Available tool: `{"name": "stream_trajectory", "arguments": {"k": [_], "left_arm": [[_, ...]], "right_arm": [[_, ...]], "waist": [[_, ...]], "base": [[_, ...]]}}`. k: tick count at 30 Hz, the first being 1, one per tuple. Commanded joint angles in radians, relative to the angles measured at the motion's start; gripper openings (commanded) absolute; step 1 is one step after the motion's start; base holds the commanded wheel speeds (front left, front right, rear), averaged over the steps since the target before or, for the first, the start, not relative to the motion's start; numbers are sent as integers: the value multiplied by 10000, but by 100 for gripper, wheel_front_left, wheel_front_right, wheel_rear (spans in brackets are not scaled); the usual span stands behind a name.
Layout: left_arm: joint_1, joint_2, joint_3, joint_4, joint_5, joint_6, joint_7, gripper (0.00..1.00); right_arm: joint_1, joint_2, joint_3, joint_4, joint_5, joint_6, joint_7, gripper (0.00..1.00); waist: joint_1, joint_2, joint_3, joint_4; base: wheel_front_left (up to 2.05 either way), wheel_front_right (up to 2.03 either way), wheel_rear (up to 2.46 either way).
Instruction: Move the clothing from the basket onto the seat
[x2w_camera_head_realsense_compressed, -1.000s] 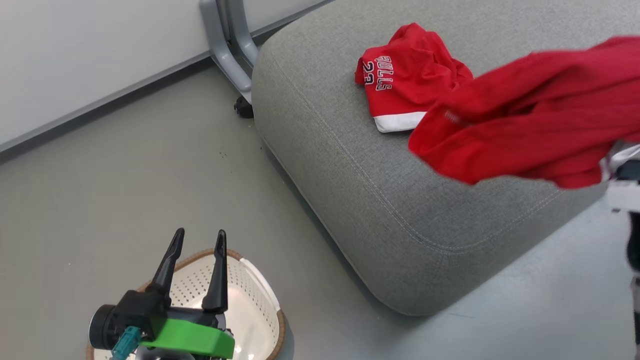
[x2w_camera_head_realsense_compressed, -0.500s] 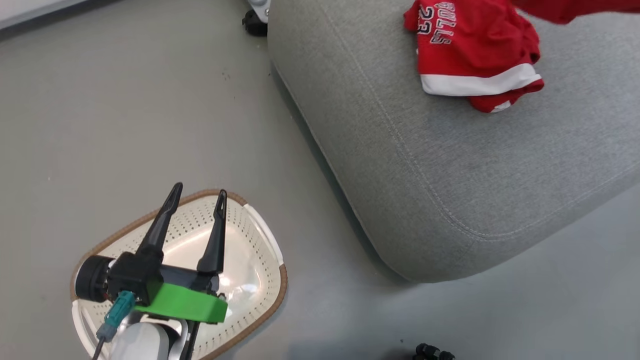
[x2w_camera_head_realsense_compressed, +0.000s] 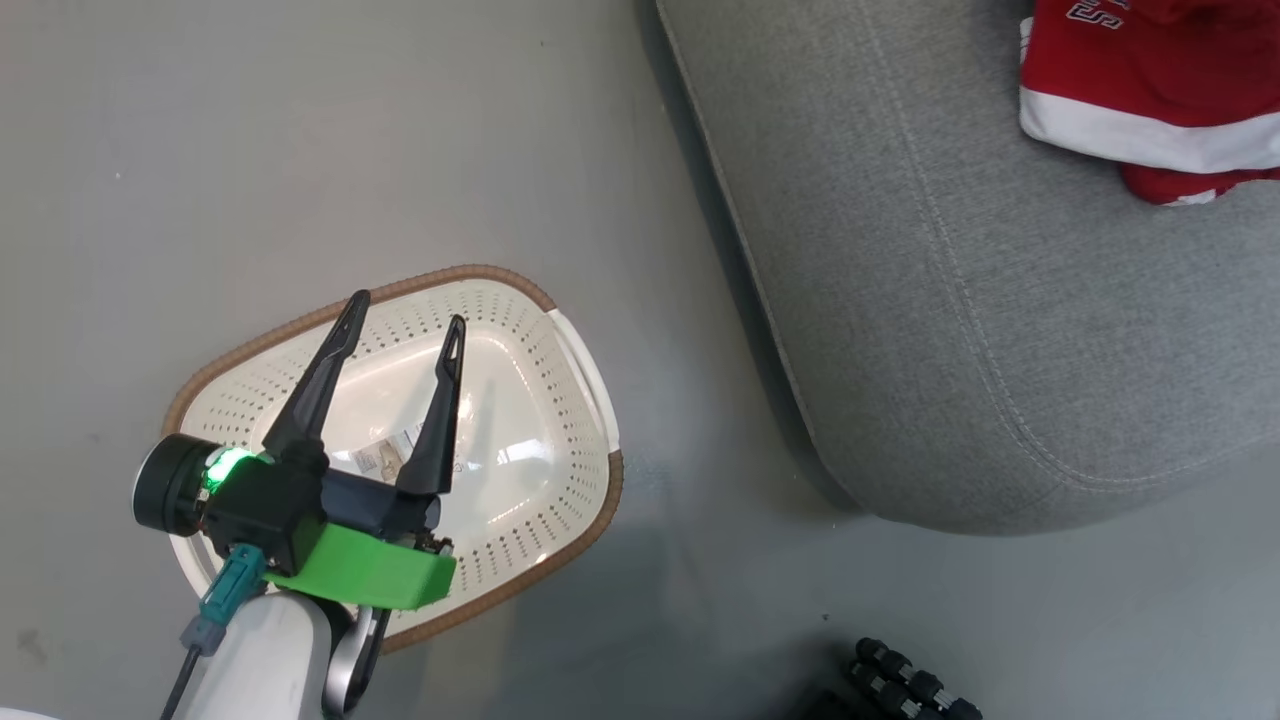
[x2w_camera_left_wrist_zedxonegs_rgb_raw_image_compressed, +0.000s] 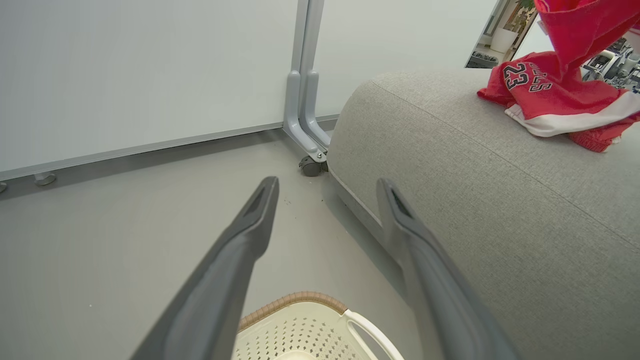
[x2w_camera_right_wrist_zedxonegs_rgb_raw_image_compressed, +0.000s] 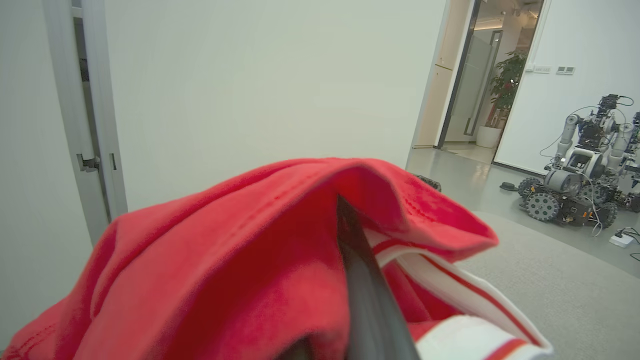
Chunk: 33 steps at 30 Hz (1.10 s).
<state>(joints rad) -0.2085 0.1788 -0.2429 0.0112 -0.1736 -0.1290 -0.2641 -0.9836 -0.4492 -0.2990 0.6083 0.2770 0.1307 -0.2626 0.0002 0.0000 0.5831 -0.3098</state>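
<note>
While one red garment (x2w_camera_head_realsense_compressed: 1150, 100) lies on the single grey seat (x2w_camera_head_realsense_compressed: 1000, 350), well apart from the left end effector (x2w_camera_head_realsense_compressed: 408, 308) hanging released above the one basket (x2w_camera_head_realsense_compressed: 480, 272), the second red garment (x2w_camera_right_wrist_zedxonegs_rgb_raw_image_compressed: 225, 250) drapes over the right end effector (x2w_camera_right_wrist_zedxonegs_rgb_raw_image_compressed: 342, 205), which is clenched on it.

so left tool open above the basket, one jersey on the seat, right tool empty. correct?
Not the last part. The right wrist view shows the right tool shut on a red garment, not empty. The rest holds: left tool open above the basket, one jersey on the seat.
</note>
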Motion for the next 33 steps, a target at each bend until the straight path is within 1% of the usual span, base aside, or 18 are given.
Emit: {"name": "stream_trajectory", "arguments": {"k": [1,8,12,15,16,17,20,25,33], "left_arm": [[-238,118,-65,-21,33,-33,-3,100],[-263,233,-1,25,111,-33,-1,100],[-319,184,-31,86,135,-33,-1,100],[-323,107,-27,135,119,-33,-2,100],[-323,82,-41,150,109,-33,-1,100],[-311,78,-49,171,103,-33,-1,100],[-241,29,-48,248,47,-33,-2,100],[-68,-95,-67,382,-2,-33,-2,100],[481,-471,29,578,-212,-33,-2,100]], "right_arm": [[-196,24,76,352,15,0,-33,0],[-220,326,688,2293,-18,-1,-32,0],[-151,428,1476,3344,-193,0,-32,0],[-274,435,1876,4009,104,0,-31,0],[-313,418,2037,4184,177,0,-31,69],[-316,461,2167,4366,293,0,-29,100],[-326,436,2751,4709,670,0,-31,100],[-75,255,3450,4692,1221,0,-31,100],[753,-104,4685,4622,1842,-1,-31,100]], "waist": [[-2,0,540,480],[-2,0,782,594],[-2,0,745,597],[-2,0,641,560],[-2,0,587,537],[-2,0,531,518],[-2,0,300,450],[-2,0,-305,321],[-2,0,-2034,85]], "base": [[0,0,0],[0,0,0],[0,0,0],[0,0,0],[0,0,0],[0,0,0],[0,0,0],[0,0,0],[0,0,0]]}}
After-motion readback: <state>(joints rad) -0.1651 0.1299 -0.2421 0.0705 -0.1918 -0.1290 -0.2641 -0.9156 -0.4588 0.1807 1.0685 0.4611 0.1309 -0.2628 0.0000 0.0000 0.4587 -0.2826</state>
